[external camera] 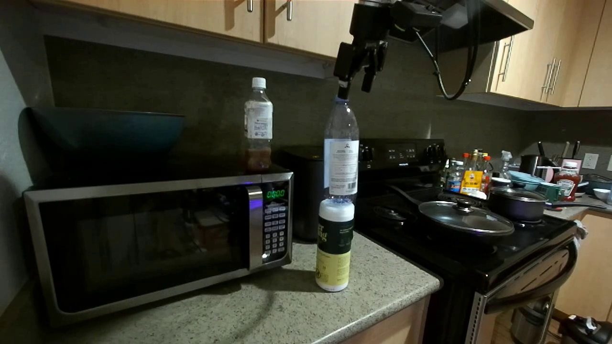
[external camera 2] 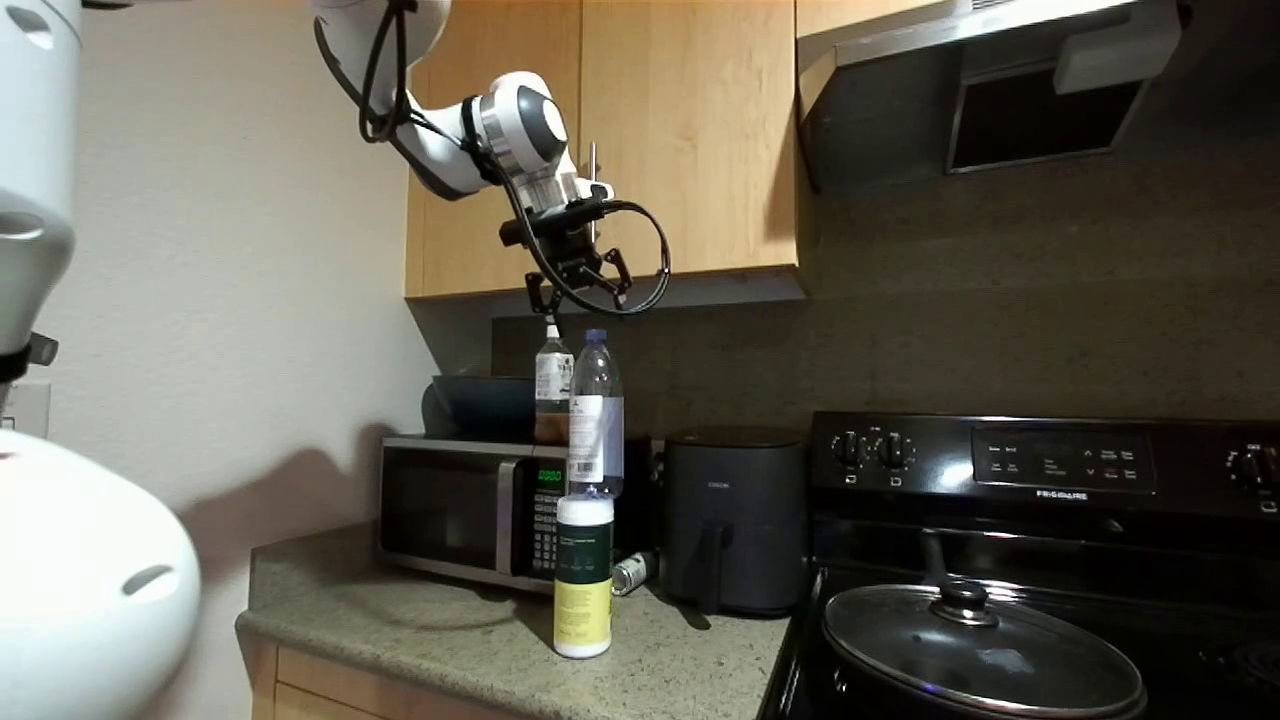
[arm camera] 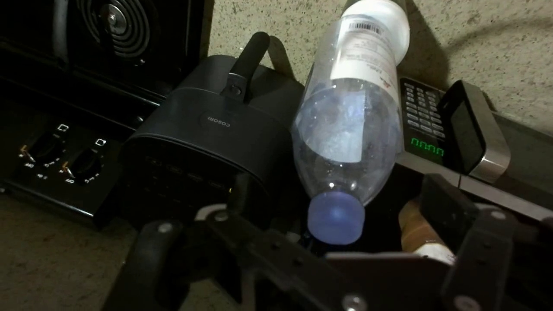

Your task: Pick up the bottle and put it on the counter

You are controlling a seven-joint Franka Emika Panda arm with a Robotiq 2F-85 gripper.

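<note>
The bottle, tall and clear with a blue cap and pale label, stands upright on a white-lidded canister in both exterior views (external camera: 341, 165) (external camera 2: 597, 430). In the wrist view the bottle (arm camera: 345, 129) points its cap toward my gripper (arm camera: 339, 190), between the two spread fingers. My gripper is open and empty, just above the cap, in both exterior views (external camera: 355, 91) (external camera 2: 588, 312). Whether a finger touches the cap cannot be told. The speckled counter (external camera: 387, 277) lies under the canister; it also shows in the other views (external camera 2: 690, 665) (arm camera: 242, 26).
The green-and-yellow canister (external camera: 333, 253) bears the bottle. An amber-liquid bottle (external camera: 258, 126) and a dark bowl (external camera: 110, 131) sit on the microwave (external camera: 143, 243). A black air fryer (external camera 2: 735, 520) stands behind. A lidded pan (external camera: 464, 217) is on the black stove. Cabinets (external camera 2: 690, 130) hang above.
</note>
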